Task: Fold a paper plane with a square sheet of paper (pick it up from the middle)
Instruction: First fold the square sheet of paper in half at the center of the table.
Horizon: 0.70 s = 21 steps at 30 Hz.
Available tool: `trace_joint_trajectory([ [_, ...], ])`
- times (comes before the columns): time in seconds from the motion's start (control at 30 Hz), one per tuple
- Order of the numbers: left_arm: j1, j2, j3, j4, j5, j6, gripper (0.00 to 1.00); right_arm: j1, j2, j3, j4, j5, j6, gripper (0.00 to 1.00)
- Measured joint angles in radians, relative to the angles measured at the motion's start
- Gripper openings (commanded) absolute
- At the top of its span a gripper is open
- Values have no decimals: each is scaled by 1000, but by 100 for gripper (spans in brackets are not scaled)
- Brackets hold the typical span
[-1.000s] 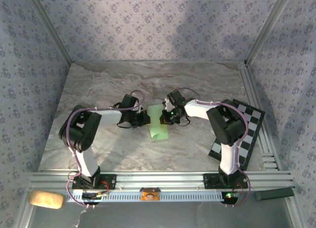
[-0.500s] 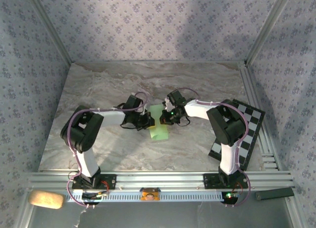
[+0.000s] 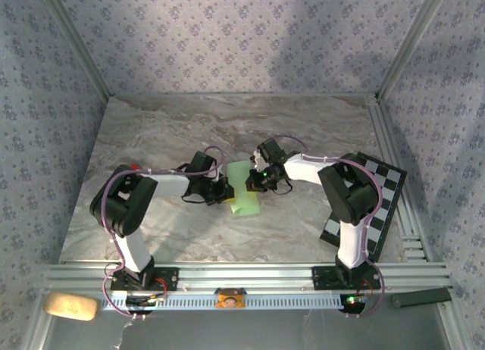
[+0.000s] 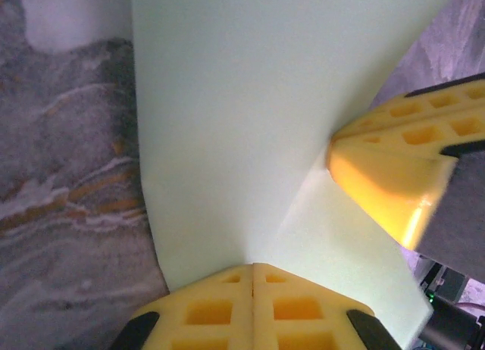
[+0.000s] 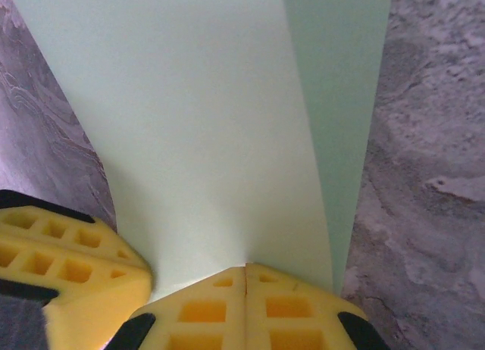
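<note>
Slid a bit toward 7 o'clock since a second ago, seen from the top: left gripper (image 3: pixel 226 192), at the 9 o'clock edge of the square sheet of paper (image 3: pixel 244 202) in the middle of the table (image 3: pixel 151 138), with right gripper (image 3: pixel 255 180) at its 2 o'clock edge. From the left wrist: left gripper (image 4: pixel 252 268) clenched tight, tips on the sheet; one soft bend, no sharp nose yet, so most folds left to do. From the right wrist: right gripper (image 5: pixel 246 267) clenched too; hard to tell whether pinching the paper or only pressing it, far end cut off.

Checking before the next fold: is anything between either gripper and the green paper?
Nothing visible. The left gripper and right gripper, both shut, touch the paper from opposite sides.
</note>
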State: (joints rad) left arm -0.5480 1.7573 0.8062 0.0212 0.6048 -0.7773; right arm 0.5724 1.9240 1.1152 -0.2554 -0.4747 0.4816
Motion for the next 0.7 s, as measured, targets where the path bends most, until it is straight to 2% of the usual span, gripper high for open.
trace_joint_trajectory([
  [0.33, -43, -58, -28, 58, 8, -62, 10, -8, -6, -8, -1, 0, 0, 0],
  [0.7, -83, -48, -92, 67, -60, -54, 8, -9, -7, -10, 0, 0, 0, 0],
])
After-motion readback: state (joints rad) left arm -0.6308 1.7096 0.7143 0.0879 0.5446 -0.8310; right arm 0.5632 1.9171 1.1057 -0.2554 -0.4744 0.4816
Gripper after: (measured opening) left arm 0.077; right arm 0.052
